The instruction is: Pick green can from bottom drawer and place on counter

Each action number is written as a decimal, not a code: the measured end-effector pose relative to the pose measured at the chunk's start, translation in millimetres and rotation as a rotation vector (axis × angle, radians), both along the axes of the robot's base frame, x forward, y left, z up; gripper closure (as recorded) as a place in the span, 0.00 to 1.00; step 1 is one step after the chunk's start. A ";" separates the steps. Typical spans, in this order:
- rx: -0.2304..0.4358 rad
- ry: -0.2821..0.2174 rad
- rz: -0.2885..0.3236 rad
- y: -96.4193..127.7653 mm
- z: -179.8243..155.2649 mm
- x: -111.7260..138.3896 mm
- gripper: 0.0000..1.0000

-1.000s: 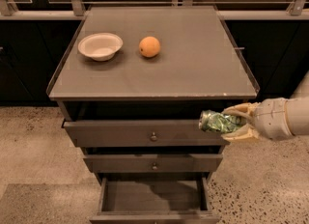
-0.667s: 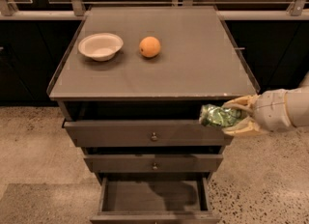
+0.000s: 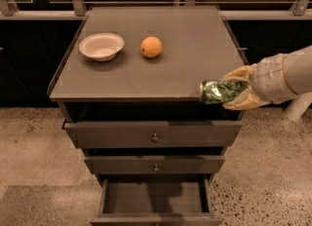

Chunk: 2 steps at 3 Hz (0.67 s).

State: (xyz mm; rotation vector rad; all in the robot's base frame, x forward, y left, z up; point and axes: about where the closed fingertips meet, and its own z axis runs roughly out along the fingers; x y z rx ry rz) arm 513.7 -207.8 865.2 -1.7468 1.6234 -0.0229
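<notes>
My jaws are clamped on the green can, one tan finger over it and one under. I hold it on its side, silvery end pointing left along the front edge of the table, near the front right corner. It hangs about level with that edge. I cannot tell whether it is over the top yet or just in front of it.

I judge the can to be light and thin-walled, so a hard squeeze could dent it, and its smooth round skin could roll or slip. My hold is across the body toward one end, which seems sound. It would roll if I let go of it lying down, so it wants placing well inside the edge.

The bottom drawer stands pulled out below. The bowl and the orange sit toward the back left, well apart from the can.
</notes>
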 end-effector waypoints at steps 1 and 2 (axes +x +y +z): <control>-0.027 -0.015 0.045 4.7 14.7 24.5 1.00; -0.023 0.003 0.096 7.3 15.3 64.3 1.00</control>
